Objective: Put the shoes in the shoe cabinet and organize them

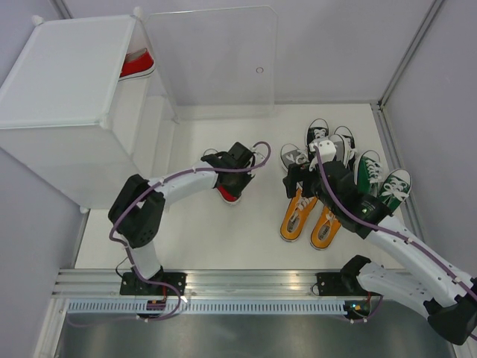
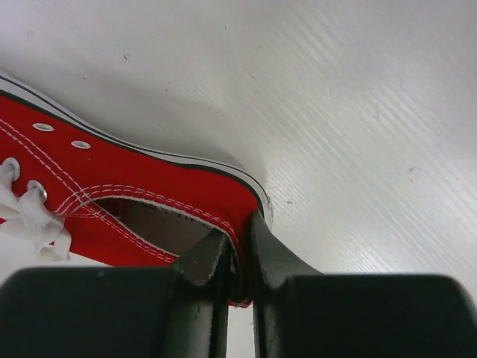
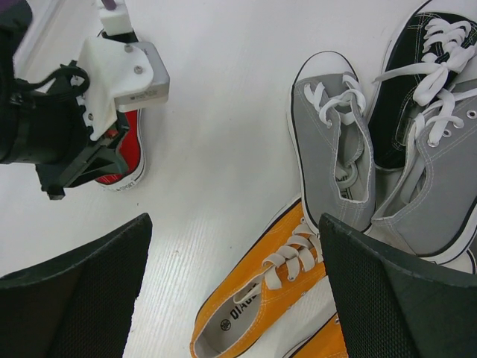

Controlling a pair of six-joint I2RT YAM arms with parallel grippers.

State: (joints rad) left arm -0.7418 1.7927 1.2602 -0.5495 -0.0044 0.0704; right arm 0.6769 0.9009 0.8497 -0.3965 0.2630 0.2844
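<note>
White tabletop (image 2: 358, 112): left pincer (image 2: 240, 242) clamped on red shoe (image 2: 112, 179) heel; right pincer (image 3: 233, 224) spread wide, empty.

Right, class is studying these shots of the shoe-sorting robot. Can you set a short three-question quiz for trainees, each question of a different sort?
1. True or false: the left claw is shut on the heel collar of the red sneaker lying on the table.
2. Which shoe already sits in the shoe cabinet? A) a red one B) an orange one C) a green one
3. Fill in: the right claw hovers ___ (open or shut) above an orange sneaker.

Key: 1 true. 2 A, the second red sneaker. 3 open.
</note>
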